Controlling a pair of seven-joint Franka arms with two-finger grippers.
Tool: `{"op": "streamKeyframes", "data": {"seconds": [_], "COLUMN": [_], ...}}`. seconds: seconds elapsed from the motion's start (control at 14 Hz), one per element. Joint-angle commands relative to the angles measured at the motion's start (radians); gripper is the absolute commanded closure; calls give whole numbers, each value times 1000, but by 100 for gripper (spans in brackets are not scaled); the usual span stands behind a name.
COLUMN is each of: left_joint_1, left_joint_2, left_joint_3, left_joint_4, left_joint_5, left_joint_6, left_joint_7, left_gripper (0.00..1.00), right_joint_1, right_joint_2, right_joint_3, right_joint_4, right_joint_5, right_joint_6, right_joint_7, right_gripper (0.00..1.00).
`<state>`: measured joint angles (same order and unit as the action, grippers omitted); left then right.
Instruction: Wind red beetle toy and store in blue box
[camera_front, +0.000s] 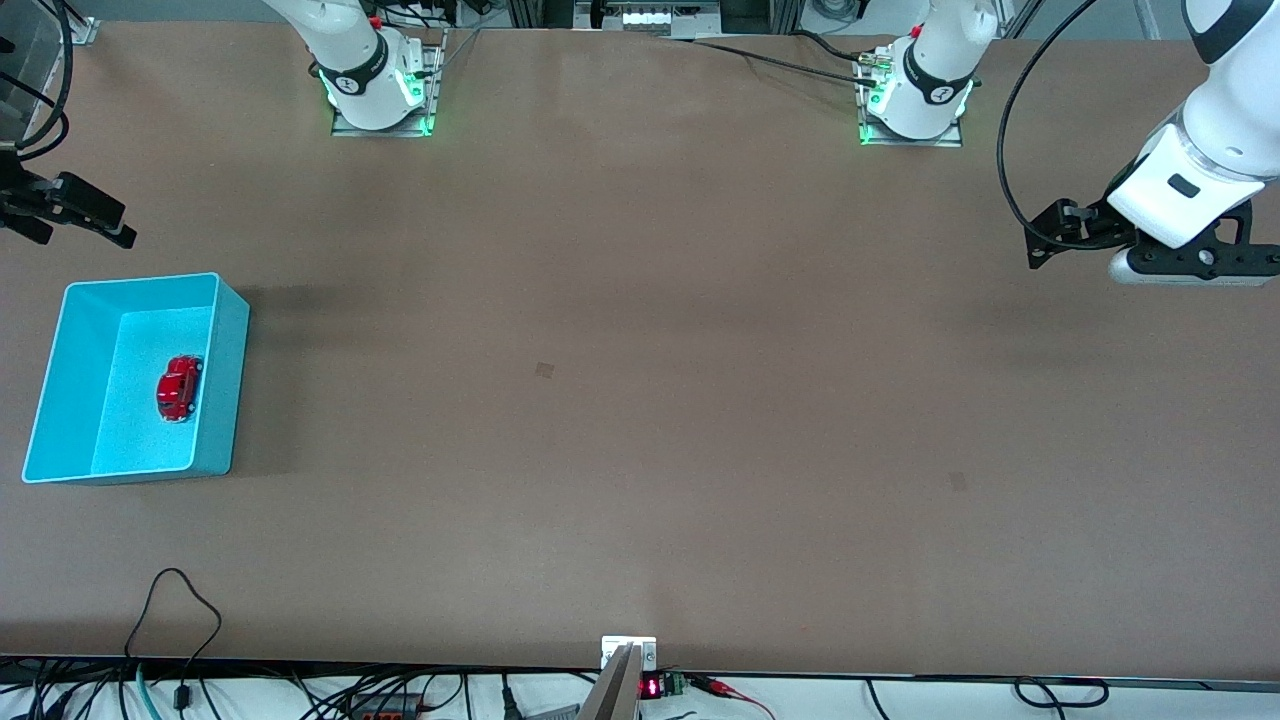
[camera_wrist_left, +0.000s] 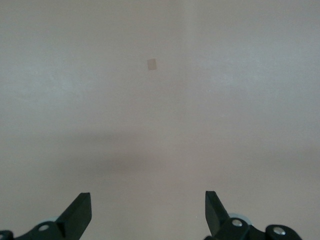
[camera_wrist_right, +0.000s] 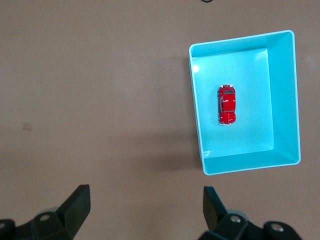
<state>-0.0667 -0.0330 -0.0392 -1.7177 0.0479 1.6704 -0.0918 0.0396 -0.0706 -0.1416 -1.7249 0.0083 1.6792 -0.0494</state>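
The red beetle toy (camera_front: 179, 388) lies on the floor of the blue box (camera_front: 232, 390), near the wall toward the table's middle. The box stands at the right arm's end of the table. Both also show in the right wrist view, the toy (camera_wrist_right: 226, 104) inside the box (camera_wrist_right: 284, 100). My right gripper (camera_front: 80, 225) hangs open and empty above the table beside the box, on the side toward the robots' bases. In its own view the right gripper (camera_wrist_right: 146, 200) holds nothing. My left gripper (camera_front: 1040, 240) waits open and empty over the left arm's end of the table, and its own view (camera_wrist_left: 147, 205) shows only bare table below.
The brown table (camera_front: 640, 400) carries two small dark marks, one (camera_front: 544, 369) near the middle and one (camera_front: 957, 481) toward the left arm's end. Cables (camera_front: 180, 610) lie at the table's edge nearest the front camera.
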Motion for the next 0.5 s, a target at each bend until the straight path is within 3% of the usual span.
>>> {"op": "streamKeyframes", "data": {"seconds": [0.0, 0.43], "left_joint_1": [-2, -2], "left_joint_2": [1, 1], "left_joint_3": [-1, -1], "left_joint_4": [21, 21], "left_joint_5": [-3, -3], "left_joint_6": [-23, -23], "left_joint_7": [4, -2], "left_gripper": [0, 0], "right_joint_1": [3, 3], "right_joint_2": [5, 5], "right_joint_3": [-1, 0], "right_joint_4": [21, 21], "right_joint_5": [-7, -5], "right_joint_6": [-18, -19], "right_joint_7": [0, 2], "right_gripper": [0, 0]}}
